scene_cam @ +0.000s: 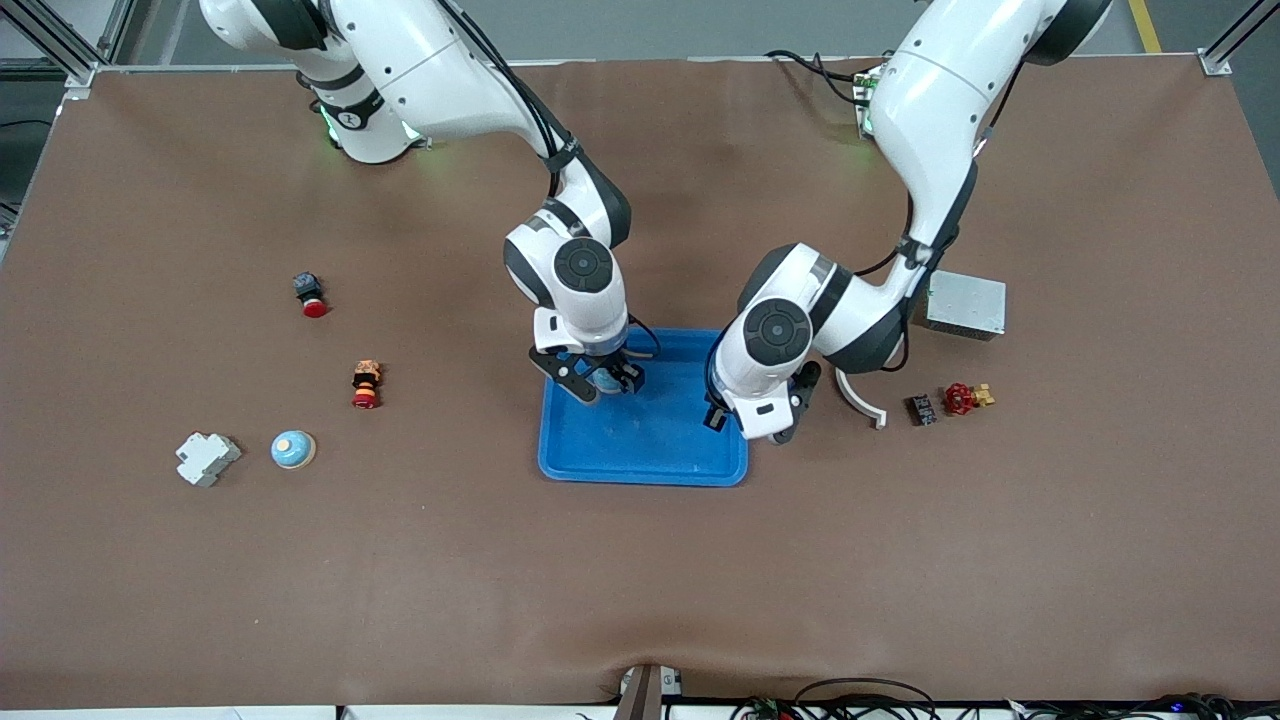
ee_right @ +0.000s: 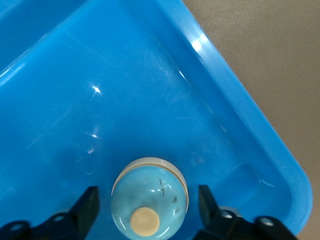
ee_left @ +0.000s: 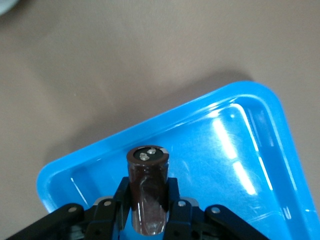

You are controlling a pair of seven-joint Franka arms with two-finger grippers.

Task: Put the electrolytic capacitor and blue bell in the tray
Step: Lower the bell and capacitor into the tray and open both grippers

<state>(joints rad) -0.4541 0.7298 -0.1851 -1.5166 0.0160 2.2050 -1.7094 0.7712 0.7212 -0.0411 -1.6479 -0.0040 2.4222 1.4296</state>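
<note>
Right gripper (ee_right: 147, 200) is over the tray (scene_cam: 650, 460), at the corner toward the right arm's base; fingers (ee_right: 87, 205) are spread, clear of the blue bell (ee_right: 149, 196) sitting on the tray floor between them. Left gripper (ee_left: 149, 200) hangs above the tray's edge at the left arm's end, clamped on the capacitor (ee_left: 148, 192). A second bell (scene_cam: 293, 449) lies on the table.
</note>
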